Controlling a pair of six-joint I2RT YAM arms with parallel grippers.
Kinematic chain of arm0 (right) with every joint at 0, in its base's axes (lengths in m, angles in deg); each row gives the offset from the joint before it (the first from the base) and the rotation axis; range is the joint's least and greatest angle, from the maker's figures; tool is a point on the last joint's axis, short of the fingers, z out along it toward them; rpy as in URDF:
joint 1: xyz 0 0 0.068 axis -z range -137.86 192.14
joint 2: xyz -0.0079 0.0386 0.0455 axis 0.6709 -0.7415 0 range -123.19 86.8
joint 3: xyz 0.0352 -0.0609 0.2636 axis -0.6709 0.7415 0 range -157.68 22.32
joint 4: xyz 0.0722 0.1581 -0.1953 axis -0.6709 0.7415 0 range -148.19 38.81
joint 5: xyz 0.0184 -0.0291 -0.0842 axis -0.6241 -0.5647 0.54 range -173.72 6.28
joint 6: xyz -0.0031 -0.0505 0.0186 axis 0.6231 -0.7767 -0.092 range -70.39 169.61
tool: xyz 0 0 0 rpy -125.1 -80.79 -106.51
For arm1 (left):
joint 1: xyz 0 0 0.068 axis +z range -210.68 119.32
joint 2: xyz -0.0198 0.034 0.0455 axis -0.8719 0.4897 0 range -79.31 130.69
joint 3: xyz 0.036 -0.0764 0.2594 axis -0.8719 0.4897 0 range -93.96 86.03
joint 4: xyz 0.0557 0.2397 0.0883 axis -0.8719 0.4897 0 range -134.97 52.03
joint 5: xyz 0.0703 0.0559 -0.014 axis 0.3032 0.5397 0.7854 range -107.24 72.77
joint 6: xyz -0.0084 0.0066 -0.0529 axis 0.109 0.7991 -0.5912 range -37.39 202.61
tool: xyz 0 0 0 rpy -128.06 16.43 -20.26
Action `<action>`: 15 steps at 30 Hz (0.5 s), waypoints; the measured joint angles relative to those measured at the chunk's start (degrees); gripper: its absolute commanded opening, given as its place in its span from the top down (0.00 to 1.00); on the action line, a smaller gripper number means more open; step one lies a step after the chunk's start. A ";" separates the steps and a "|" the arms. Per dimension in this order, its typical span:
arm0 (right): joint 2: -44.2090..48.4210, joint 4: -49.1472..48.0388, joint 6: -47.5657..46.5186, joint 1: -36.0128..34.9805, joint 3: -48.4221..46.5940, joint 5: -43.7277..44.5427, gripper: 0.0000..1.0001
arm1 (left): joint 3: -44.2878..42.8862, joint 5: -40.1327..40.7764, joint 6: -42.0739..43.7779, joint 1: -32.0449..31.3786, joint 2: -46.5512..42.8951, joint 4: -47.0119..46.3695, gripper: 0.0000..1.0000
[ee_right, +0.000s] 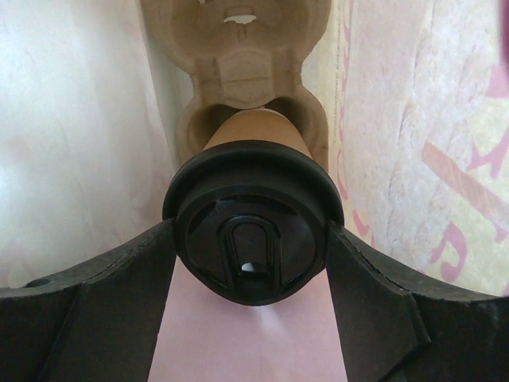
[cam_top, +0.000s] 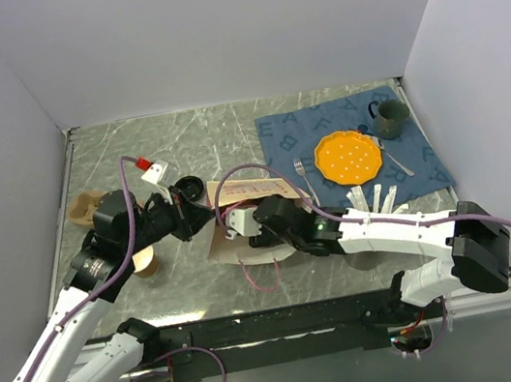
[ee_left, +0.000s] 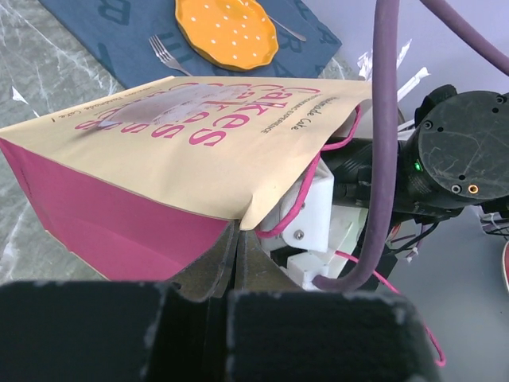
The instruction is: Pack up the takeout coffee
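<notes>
Now right arm (cam_top: 380,229) reaches into bag (cam_top: 236,194), gripping takeout coffee (ee_right: 250,239)

I see the right wrist feed bright and even, faint sheen on the surface (cam_top: 178,140) toward 12 o'clock, right pincer (ee_left: 227,306) a dark blur at 6 o'clock, warm light glowing through the paper bag (ee_right: 79,143), takeout coffee (ee_right: 253,239) crisp

The paper bag (ee_left: 159,159) is tan kraft with pink lettering and a magenta side panel, and its cord handle (ee_left: 302,203) is pink. The takeout coffee (ee_right: 253,239) is brown under a black top. The plate (cam_top: 348,157) is orange with white dots, on a blue mat (cam_top: 276,138) printed with paler letters. The mug (cam_top: 390,116) looks dark green, perhaps grey.
</notes>
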 measured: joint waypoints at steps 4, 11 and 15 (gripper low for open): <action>-0.52 -0.59 0.68 0.70 0.04 -0.52 0.52 | 0.00 0.04 -0.31 0.00 0.00 0.02 0.99; -2.62 -2.12 1.40 2.62 0.04 -1.84 0.52 | 0.00 0.13 -1.14 0.00 0.04 0.24 0.99; -2.95 -3.19 2.10 3.26 0.04 -2.40 0.52 | 0.00 0.37 -1.46 0.00 0.13 0.24 0.99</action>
